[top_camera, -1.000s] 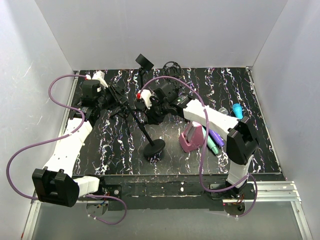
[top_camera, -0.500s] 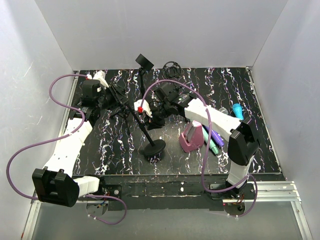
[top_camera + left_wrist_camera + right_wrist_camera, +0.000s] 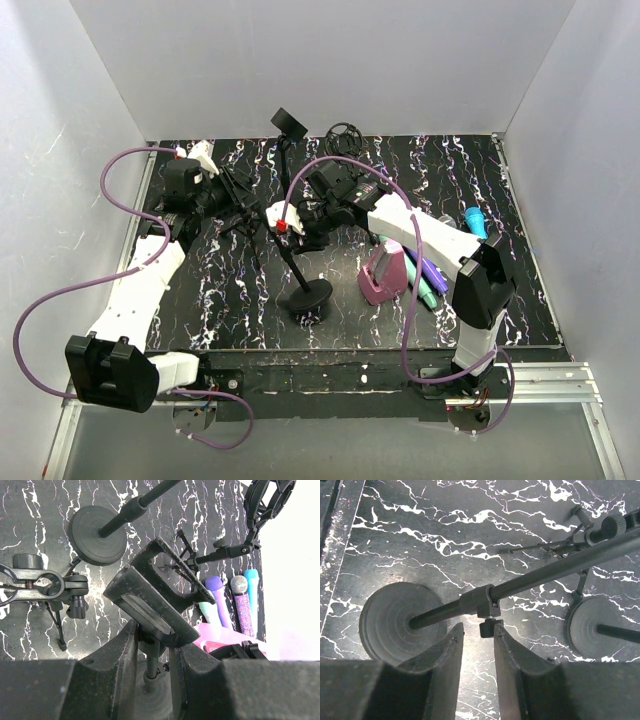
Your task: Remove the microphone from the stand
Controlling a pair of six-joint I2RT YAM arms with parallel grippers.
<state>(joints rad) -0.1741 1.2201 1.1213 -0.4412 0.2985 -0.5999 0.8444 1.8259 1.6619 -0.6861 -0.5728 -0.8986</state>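
Note:
A black microphone stand with a round base (image 3: 310, 298) leans to the back left. My left gripper (image 3: 230, 192) is shut on the black clamp-shaped holder (image 3: 152, 596) at its top, with the pole (image 3: 152, 662) below the jaws. I cannot make out a microphone in that holder. My right gripper (image 3: 297, 236) is open beside the pole's collar (image 3: 481, 601). The collar's small knob (image 3: 489, 628) sits between the fingertips, against the right finger (image 3: 512, 655). The base shows to the left in the right wrist view (image 3: 390, 625).
Teal, purple and blue microphones (image 3: 432, 278) lie at the right beside a pink object (image 3: 384, 276); they also show in the left wrist view (image 3: 239, 605). A second stand (image 3: 290, 125), a small tripod (image 3: 240, 215) and a black shock mount (image 3: 270, 500) stand at the back.
My right gripper has turned beside the stand's pole, at the collar knob. The left gripper has kept its hold on the holder.

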